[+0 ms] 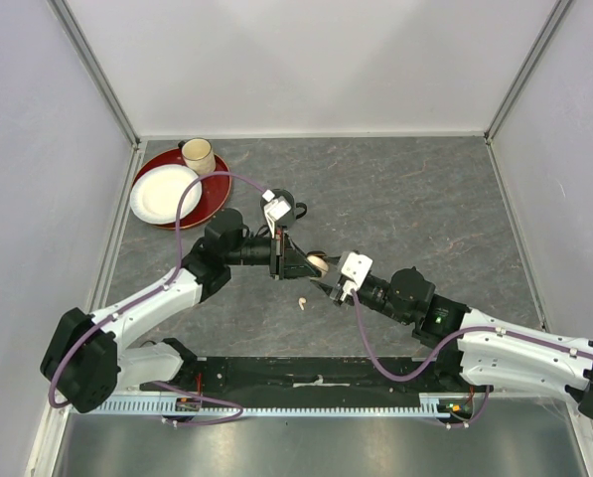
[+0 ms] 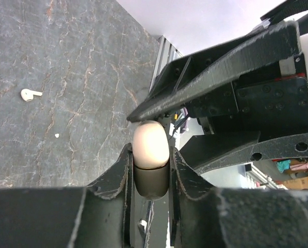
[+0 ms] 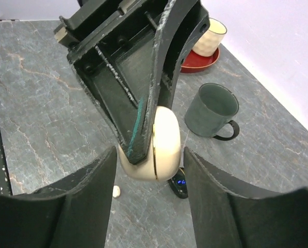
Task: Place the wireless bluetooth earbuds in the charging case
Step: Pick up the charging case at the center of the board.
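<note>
L gripper [image 2: 150, 161] is clenched on the cream charging case [image 2: 150, 140], which it holds above the table [image 1: 425, 199]. R gripper [image 3: 149, 170] fingers are spread either side of the case, no contact visible. One white earbud [image 1: 303, 301] lies below, apart. Risk: if you close R off-centre, the smooth rounded case may twist or pop out of L's grip. The lid looks closed.

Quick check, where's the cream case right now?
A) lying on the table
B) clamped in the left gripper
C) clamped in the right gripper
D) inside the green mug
B: in the left wrist view the left gripper has its fingers pressed against both sides of the cream case, off the table, while the right gripper stands open beside it.
</note>
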Robot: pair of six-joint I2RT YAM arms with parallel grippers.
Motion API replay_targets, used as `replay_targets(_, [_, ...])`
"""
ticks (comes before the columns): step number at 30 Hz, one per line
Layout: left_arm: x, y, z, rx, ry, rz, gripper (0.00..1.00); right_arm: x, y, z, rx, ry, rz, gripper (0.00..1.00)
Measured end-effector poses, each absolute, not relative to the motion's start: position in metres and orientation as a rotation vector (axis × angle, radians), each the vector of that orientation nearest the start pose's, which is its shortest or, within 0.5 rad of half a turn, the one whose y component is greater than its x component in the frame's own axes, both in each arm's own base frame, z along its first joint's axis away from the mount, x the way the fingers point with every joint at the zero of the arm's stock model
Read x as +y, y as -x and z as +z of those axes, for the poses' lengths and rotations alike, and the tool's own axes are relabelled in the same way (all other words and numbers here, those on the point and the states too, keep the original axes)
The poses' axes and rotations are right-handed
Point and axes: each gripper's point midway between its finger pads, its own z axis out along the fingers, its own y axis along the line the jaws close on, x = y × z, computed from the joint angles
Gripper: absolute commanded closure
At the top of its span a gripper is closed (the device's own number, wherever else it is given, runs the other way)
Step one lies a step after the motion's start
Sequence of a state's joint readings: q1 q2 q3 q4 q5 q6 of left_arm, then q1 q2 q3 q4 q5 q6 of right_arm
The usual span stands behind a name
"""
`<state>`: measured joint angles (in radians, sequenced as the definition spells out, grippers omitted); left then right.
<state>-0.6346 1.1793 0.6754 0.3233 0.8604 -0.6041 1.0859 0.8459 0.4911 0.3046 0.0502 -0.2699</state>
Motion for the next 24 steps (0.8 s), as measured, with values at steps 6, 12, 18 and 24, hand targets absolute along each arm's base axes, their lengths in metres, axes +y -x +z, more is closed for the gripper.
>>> replay_targets(6, [-0.307,-0.183,0.234,1.772,-0.744,-1.478,0.98,0.287,-0.182,0.246,1.348,0.851,0.635,0.02])
replay_targets(12, [-0.288,-0.189,0.253,1.612,-0.706,-1.307,0.98,0.266,-0.195,0.264,1.453,0.565,0.674,0.02])
replay_targets(18, [-0.263,-0.187,0.256,1.392,-0.66,-1.165,0.98,0.255,-0.203,0.292,1.553,0.244,0.803,0.02])
replay_targets(24, [-0.251,-0.181,0.243,1.259,-0.684,-1.083,0.98,0.266,-0.195,0.311,1.626,-0.056,1.104,0.02])
